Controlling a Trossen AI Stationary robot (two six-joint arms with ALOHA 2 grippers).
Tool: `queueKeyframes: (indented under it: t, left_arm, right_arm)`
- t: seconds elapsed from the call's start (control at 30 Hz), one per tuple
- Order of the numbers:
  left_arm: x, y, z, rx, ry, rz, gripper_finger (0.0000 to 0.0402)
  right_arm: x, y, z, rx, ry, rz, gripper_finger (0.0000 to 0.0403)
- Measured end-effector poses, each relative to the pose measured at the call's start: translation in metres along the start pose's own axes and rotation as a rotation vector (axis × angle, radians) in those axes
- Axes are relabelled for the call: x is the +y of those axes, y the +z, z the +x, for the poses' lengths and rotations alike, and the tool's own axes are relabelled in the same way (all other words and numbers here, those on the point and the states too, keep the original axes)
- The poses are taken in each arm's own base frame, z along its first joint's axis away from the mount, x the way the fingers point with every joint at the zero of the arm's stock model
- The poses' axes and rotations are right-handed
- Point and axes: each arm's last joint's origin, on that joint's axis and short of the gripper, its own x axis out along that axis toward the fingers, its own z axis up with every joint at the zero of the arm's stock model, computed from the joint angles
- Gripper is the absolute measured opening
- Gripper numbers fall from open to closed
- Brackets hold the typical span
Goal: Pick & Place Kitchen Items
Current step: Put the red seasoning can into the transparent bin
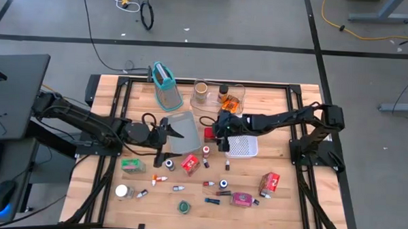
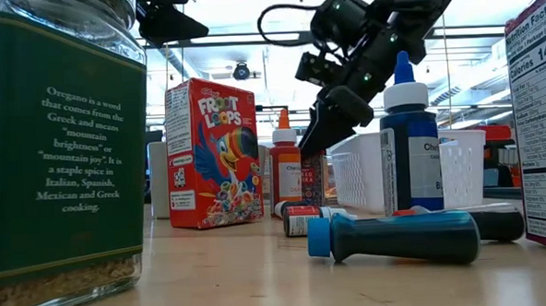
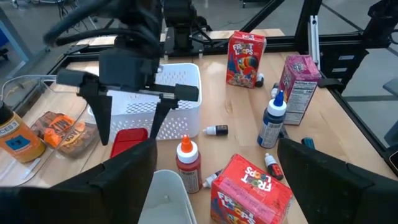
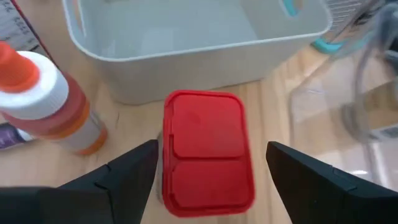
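A jar with a red flip lid (image 4: 208, 149) stands on the table between the grey tray (image 1: 183, 133) and the white basket (image 1: 242, 146); it also shows in the high view (image 1: 208, 133). My right gripper (image 4: 211, 152) is open. It points down over the jar with one finger on each side of the lid and a gap on both sides; it also shows in the left wrist view (image 3: 130, 137). My left gripper (image 1: 165, 135) is open and empty at the grey tray's left edge, with its fingers spread wide (image 3: 216, 144).
An orange-capped bottle (image 4: 43, 99) stands close beside the jar. Froot Loops boxes (image 1: 191, 164), a pink box (image 1: 242, 199), a green packet (image 1: 132, 166), jars and several vials lie on the near half. A teal-rimmed holder (image 1: 164, 82) and a clear tray (image 1: 218, 96) stand at the far edge.
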Motion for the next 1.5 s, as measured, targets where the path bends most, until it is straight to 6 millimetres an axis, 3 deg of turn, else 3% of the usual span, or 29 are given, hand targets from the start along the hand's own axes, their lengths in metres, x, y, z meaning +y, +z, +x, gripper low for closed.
queueKeyframes:
  t: [0.27,0.53,0.77,0.93,1.17,1.27,1.5]
  left_arm:
    - [0.000,0.000,0.000,0.000,0.000,0.000,0.0342]
    - [0.000,0.000,0.000,0.000,0.000,0.000,0.0342]
    - [0.000,0.000,0.000,0.000,0.000,0.000,0.0342]
    - [0.001,0.000,0.000,-0.002,0.008,-0.001,0.0342]
    - [0.001,0.000,0.000,-0.005,0.032,-0.002,0.0342]
    - [0.001,0.000,0.000,-0.006,0.037,-0.002,0.0342]
    - [0.004,0.001,0.000,-0.011,0.113,-0.002,0.0342]
  right_arm:
    - [0.002,-0.008,0.011,0.042,0.020,-0.003,0.0300]
    - [0.000,-0.007,0.011,0.039,0.014,0.034,0.0220]
    - [-0.005,-0.002,0.000,0.026,-0.073,0.096,0.0221]
    - [-0.021,0.020,-0.033,0.019,-0.216,0.114,0.0227]
    - [-0.051,0.056,-0.082,-0.192,-0.293,0.172,0.0224]
    - [-0.069,0.055,-0.082,-0.211,-0.342,0.208,0.0228]
    - [-0.111,0.030,-0.051,-0.126,-0.413,0.364,0.0226]
